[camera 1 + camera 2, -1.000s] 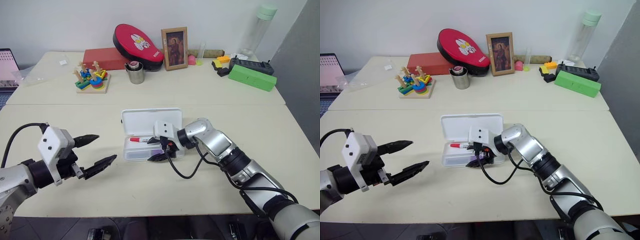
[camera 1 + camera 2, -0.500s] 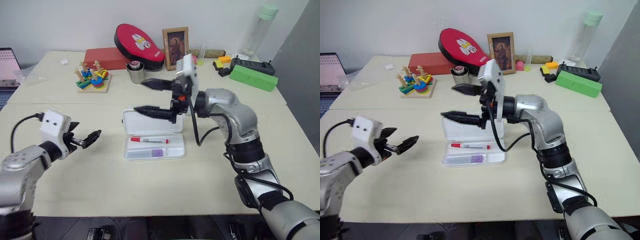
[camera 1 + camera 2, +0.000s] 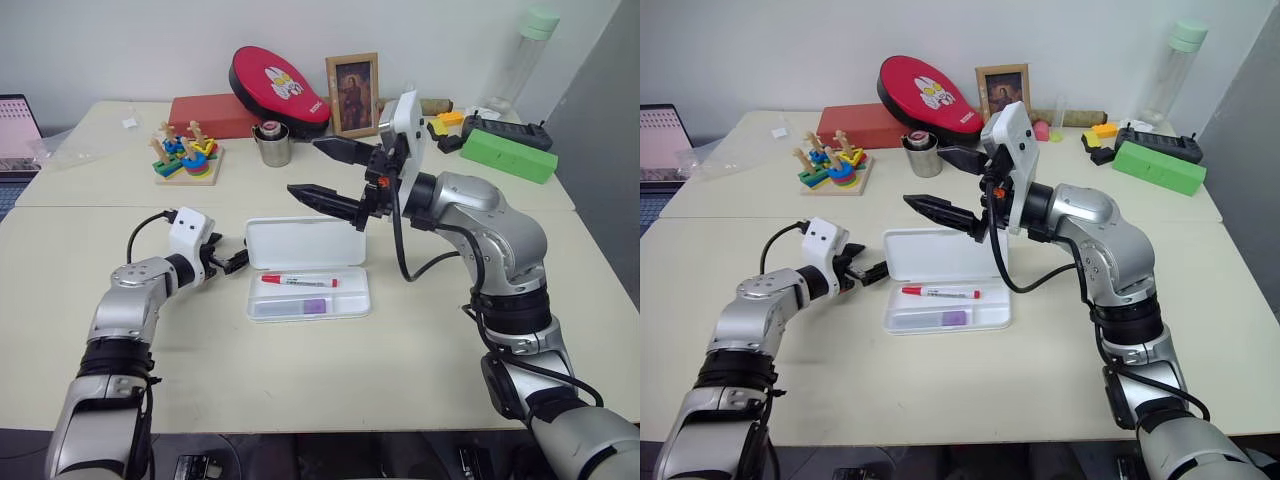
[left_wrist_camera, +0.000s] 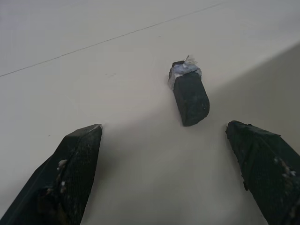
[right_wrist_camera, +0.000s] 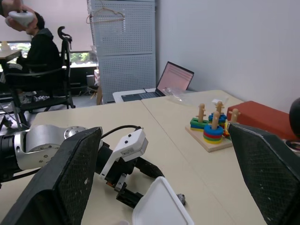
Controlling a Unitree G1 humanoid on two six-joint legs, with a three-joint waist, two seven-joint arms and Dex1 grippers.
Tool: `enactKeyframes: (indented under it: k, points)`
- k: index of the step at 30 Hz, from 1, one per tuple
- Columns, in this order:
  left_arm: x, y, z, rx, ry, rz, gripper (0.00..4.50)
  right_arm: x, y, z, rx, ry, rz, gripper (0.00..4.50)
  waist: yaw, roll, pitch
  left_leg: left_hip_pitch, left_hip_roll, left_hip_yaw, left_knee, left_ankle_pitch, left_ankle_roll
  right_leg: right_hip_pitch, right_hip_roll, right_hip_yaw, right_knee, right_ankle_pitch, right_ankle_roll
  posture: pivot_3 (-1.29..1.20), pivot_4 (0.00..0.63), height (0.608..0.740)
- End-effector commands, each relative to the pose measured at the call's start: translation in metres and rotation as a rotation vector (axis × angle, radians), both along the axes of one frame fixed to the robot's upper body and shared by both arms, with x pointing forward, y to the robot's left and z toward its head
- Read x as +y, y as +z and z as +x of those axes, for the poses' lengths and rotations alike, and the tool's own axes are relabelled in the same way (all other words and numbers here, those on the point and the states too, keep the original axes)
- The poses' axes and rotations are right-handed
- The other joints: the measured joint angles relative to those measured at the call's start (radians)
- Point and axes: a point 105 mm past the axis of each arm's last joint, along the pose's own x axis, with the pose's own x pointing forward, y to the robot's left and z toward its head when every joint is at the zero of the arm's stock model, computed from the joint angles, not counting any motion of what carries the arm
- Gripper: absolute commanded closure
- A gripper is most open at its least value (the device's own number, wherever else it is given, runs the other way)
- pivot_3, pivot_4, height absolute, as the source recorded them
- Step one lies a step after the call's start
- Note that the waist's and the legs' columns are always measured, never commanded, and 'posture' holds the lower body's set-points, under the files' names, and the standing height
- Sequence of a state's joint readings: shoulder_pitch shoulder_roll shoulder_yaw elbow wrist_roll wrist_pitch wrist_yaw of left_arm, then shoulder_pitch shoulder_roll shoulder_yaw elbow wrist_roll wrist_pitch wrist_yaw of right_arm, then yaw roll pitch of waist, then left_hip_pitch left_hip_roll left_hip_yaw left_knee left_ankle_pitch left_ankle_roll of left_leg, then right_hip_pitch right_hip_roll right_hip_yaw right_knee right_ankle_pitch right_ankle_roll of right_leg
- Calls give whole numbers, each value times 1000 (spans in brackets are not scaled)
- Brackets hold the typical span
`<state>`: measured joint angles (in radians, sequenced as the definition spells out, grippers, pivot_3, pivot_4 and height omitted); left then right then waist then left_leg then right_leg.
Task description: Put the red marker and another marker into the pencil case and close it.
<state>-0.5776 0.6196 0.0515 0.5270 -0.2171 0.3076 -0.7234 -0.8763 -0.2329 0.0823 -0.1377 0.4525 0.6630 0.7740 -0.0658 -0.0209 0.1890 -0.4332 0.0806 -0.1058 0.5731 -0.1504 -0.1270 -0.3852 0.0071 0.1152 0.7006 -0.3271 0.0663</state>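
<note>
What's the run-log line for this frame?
pencil case: open, lid flat | red marker: in tray | lilac marker: in tray | left gripper: open, by lid's edge | right gripper: open, raised | next: close

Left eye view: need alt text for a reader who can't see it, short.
An open white pencil case lies on a beige table with the red marker and a lilac marker in its tray. The open left gripper is at the lid's left edge; the open right gripper hovers above.
</note>
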Motion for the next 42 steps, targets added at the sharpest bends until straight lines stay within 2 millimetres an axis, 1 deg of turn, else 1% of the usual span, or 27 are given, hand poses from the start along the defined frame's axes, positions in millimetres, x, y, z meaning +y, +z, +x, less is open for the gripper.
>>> enactKeyframes:
  k: [1, 5, 7, 8, 11, 14, 20, 21, 23, 24, 25, 26, 27, 29, 31, 32, 33, 34, 35, 37, 39, 40, 42]
  points:
    - [-6, -4, 8, 2, -25, 27, 0, -2, 12, -9, -53, 3, 28, 27, 4, 0, 0, 0, 0, 0, 0, 0, 0, 0, 0, 0, 0, 0, 0, 0, 150, 740]
    - [-4, -5, 10, 0, -29, 33, 0, -2, 12, -8, -51, -4, 29, 27, 7, 0, 0, 0, 0, 0, 1, 0, 0, 1, 0, 0, 0, 0, 0, 0, 150, 740]
    - [-4, -4, 12, -13, -22, 25, 369, -3, 11, -8, -51, -2, 27, 0, 7, 0, 0, 0, 0, 0, 1, 0, 0, 1, 0, 0, 0, 0, 0, 0, 150, 740]
    - [-4, -3, 12, -21, -19, 20, 471, -3, 11, -7, -52, 0, 25, 0, 7, 0, 0, 0, 0, -1, 1, 0, 0, 1, 0, 0, 0, 0, 0, 0, 150, 740]
    - [-5, 0, 15, -37, -12, 9, 1079, -2, 10, -7, -52, 4, 23, 0, 8, 0, 0, 0, 0, -1, 1, 0, 0, 1, 0, -1, 0, 0, 0, 0, 150, 740]
    - [-10, 2, 17, -48, -23, -6, 1615, -1, 10, -8, -53, 11, 23, 0, 7, 0, 0, 0, 0, -1, 1, 0, 0, 1, 0, -1, 1, 0, 0, 0, 150, 740]
    - [-12, 3, 21, -58, -6, -21, 2916, 0, 9, -7, -53, 14, 22, 0, 8, 0, 0, 0, 0, -1, 1, 0, 0, 1, 0, -1, 1, 0, 0, 0, 150, 740]
    - [-11, 3, 21, -61, 0, -23, 3058, 0, 8, -7, -52, 14, 21, 0, 7, 0, 0, 0, 0, -1, 1, 0, 0, 1, 0, -1, 1, 0, 0, 0, 150, 740]
    - [-7, 6, 21, -74, 21, -38, 3433, -1, 8, -7, -51, 13, 21, 0, 7, 0, 0, 0, 0, -1, 1, 0, 0, 1, 0, -1, 1, 0, 0, 0, 150, 740]
    - [-2, 7, 20, -79, 43, -52, 3710, -2, 7, -7, -50, 10, 20, 0, 8, 0, 0, 0, 0, -1, 1, 0, 0, 1, 0, -1, 1, 0, 0, 0, 150, 740]
    - [4, 7, 19, -82, 66, -59, 3808, -2, 7, -7, -49, 7, 20, 0, 7, 0, 0, 0, 0, -1, 1, 0, 0, 1, 0, -1, 1, 0, 0, 0, 150, 740]
    - [8, 7, 18, -83, 80, -62, 4019, -3, 7, -7, -49, 6, 20, 0, 6, 0, 0, 0, 0, -1, 1, 0, 0, 1, 0, -1, 1, 0, 0, 0, 150, 740]
    - [16, 7, 15, -88, 108, -72, 4104, -3, 7, -7, -49, 3, 20, 0, 5, 0, 0, 0, 0, -1, 1, 0, 0, 1, 0, -1, 1, 0, 0, 0, 150, 740]
    - [27, 9, 10, -110, 150, -94, 4115, -5, 7, -7, -49, 1, 21, 0, 1, 0, 0, 0, 0, -1, 1, 0, 0, 1, 0, -1, 1, 0, 0, 0, 150, 740]
    - [36, 15, 5, -150, 190, -110, 4117, -7, 6, -8, -49, 1, 21, 0, -7, 0, 0, 0, 0, -1, 1, 0, 0, 1, 0, -1, 1, 0, 0, 0, 150, 740]
    - [41, 28, 3, -203, 215, -148, 4117, -8, 6, -8, -48, 4, 20, 0, -10, 0, 0, 0, 0, -1, 1, 0, 0, 1, 0, -1, 1, 0, 0, 0, 150, 740]
    - [44, 46, 2, -265, 227, -184, 4118, -10, 5, -10, -45, 8, 18, 0, -11, 0, 0, 0, 0, -1, 0, 0, 0, 1, 0, -1, 1, 0, 0, 0, 150, 740]
    - [42, 67, -2, -333, 205, -215, 4118, -13, 4, -11, -40, 14, 15, 0, -12, 0, 0, 0, 0, -2, 0, 0, 0, 1, 0, -1, 1, 0, 0, 0, 150, 740]
    - [39, 83, -5, -380, 176, -238, 4118, -16, 3, -12, -36, 18, 13, 0, -12, 0, 0, 0, 0, -2, 0, 0, 0, 1, 0, -2, 1, 0, 0, 0, 150, 740]
    - [20, 111, -15, -447, 56, -254, 4118, -23, 1, -16, -26, 31, 6, 0, -4, 0, 0, -1, 0, -3, 1, 1, -1, 1, 0, -3, 1, 0, 0, 0, 150, 740]
    - [-13, 131, -31, -471, -138, -224, 4118, -33, -4, -22, -16, 49, -12, 0, 8, 0, 0, -1, 0, -3, 1, 1, -1, 2, 0, -3, 0, 0, 0, 0, 150, 740]
    - [-29, 138, -40, -475, -225, -200, 4118, -38, -7, -24, -11, 54, -26, 0, 11, 0, 0, -1, 0, -3, 1, 1, -1, 2, -1, -3, -1, 0, 0, 0, 150, 740]
    - [-66, 138, -56, -410, -417, -170, 4118, -49, -14, -28, 1, 53, -58, 0, 17, 0, 0, -1, -1, -3, 1, 1, -1, 4, -1, -3, -3, 0, 0, 0, 150, 740]
